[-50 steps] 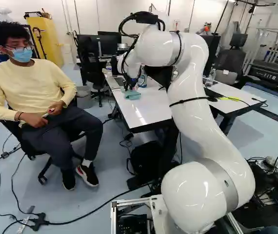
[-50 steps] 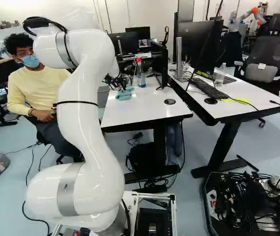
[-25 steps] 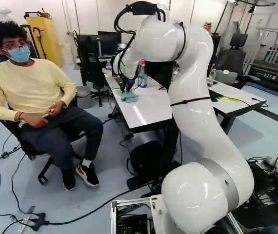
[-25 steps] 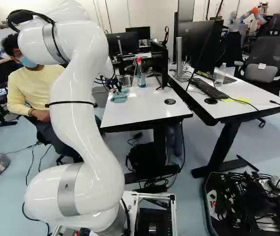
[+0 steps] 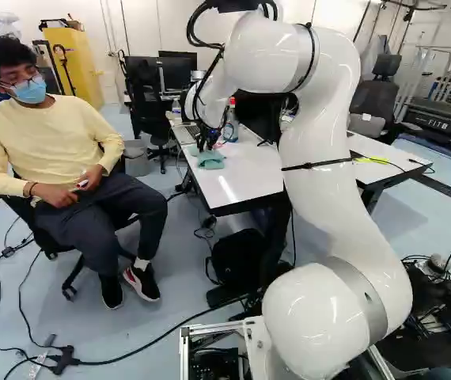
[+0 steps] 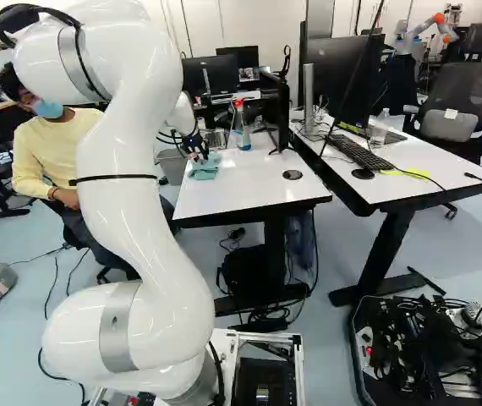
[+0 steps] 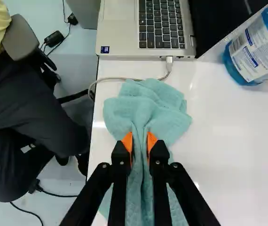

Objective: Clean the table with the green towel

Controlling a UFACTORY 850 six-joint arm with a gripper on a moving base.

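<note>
On white table (image 7: 228,155), claw (image 7: 140,143) pinching green towel (image 7: 145,110), laptop ahead (image 7: 120,28).

A white wall (image 5: 142,32) rises behind a yellow cabinet (image 5: 83,71). A dark chair (image 6: 462,89) stands on the pale blue floor (image 6: 444,254) at the right base view's right.

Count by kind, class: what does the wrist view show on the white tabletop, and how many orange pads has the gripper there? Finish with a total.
Green towel: 1
Laptop: 1
Bottle: 1
Cable: 1
Orange pads: 2
Total: 6
</note>
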